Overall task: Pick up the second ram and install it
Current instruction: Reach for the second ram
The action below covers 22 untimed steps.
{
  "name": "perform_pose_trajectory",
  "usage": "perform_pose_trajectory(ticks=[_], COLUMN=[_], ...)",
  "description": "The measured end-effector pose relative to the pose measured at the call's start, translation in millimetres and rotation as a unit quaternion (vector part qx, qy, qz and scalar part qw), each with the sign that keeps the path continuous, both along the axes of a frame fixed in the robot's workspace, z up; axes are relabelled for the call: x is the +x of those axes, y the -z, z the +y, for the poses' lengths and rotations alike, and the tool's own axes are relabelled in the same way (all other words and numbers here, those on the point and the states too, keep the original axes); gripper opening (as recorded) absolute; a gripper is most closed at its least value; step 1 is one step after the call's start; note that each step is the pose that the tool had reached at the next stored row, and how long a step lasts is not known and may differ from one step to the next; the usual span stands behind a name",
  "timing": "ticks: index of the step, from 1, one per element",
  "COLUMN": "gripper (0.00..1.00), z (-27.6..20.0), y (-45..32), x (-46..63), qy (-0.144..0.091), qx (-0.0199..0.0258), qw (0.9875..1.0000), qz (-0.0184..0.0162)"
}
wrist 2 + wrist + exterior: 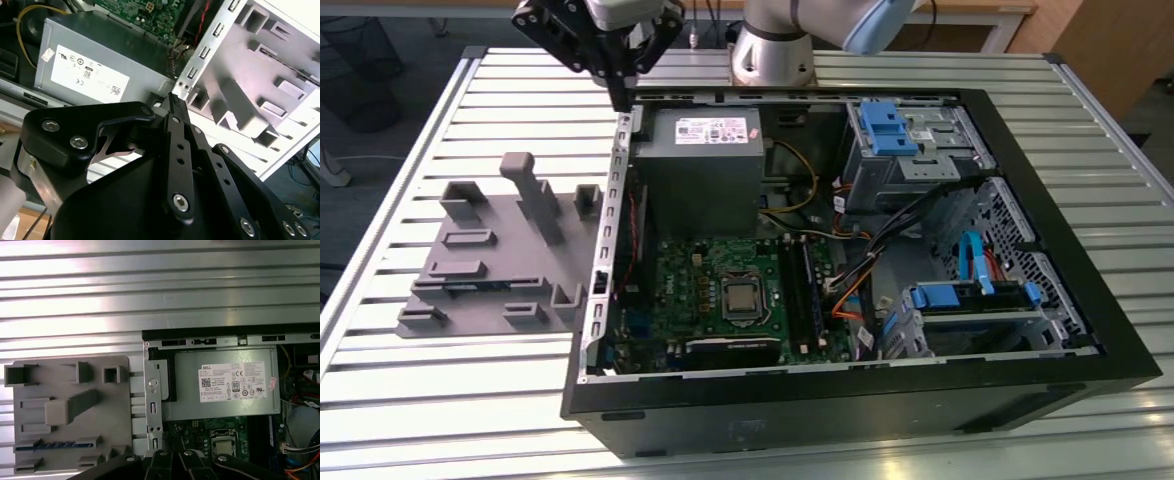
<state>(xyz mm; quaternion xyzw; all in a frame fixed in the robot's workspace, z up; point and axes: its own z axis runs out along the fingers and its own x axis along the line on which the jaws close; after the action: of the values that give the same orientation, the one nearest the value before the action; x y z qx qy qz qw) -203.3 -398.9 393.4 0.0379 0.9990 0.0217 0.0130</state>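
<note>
On the table (494, 130), take your open computer case (854, 400) as anchor. The grey holder block (467, 265) lies just outside its slotted wall, and the gripper (619, 95) hangs above that wall's rim, jaws drawn together on nothing. The second ram (55, 445) sits edge-up in a holder slot (untouched, by my reading). If you descend with the jaws closed or skewed, you'd likely strike the board's edge or wedge it in the slot.
</note>
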Motion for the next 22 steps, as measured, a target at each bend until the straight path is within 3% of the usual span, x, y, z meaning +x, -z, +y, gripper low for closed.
perform_pose_trajectory(ticks=[6,15,22], gripper=[0.11,0.11,0.11], z=[0.0,0.0,0.0], y=[0.1,0.0,0.1], x=[-20.1,-23.5,-39.3], qy=[0.0,0.0,0.0], qx=[0.0,0.0,0.0], qw=[1.0,1.0,1.0], qz=[0.0,0.0,0.0])
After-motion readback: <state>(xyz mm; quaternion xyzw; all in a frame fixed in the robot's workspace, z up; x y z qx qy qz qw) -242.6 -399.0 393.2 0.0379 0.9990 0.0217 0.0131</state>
